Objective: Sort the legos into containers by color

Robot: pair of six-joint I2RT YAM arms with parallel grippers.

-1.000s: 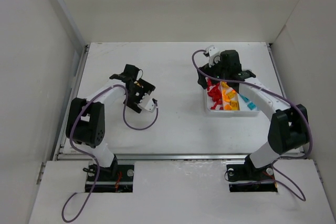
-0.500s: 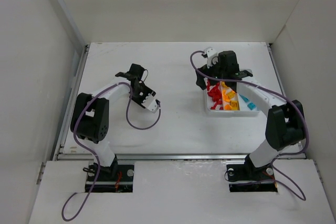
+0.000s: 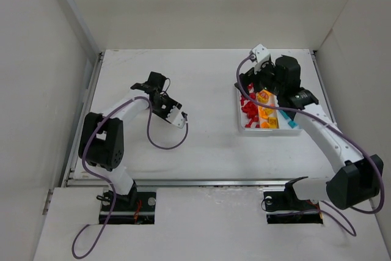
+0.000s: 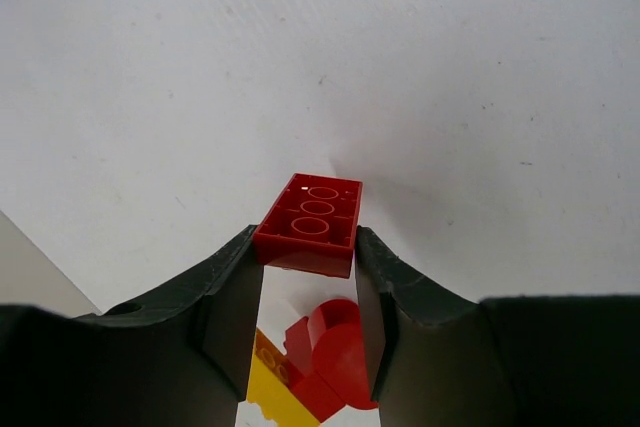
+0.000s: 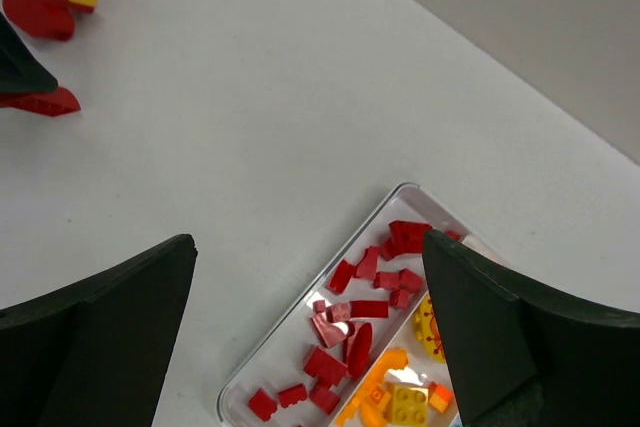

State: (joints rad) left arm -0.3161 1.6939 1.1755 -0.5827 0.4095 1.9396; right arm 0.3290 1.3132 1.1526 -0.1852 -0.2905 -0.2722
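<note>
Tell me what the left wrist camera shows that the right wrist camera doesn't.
Left wrist only: the hollow underside of the red brick, seen close up, pinched in the left tool. Right wrist only: the white tray, with red legos in one compartment and orange-yellow ones in the next, below the wide-open right tool. Both: that brick, and the joined red-and-yellow piece lying on the table.

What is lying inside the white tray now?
In the white tray, red legos fill one compartment and orange and yellow ones the next. The right arm covers most of the rest; only a cyan piece shows.
</note>
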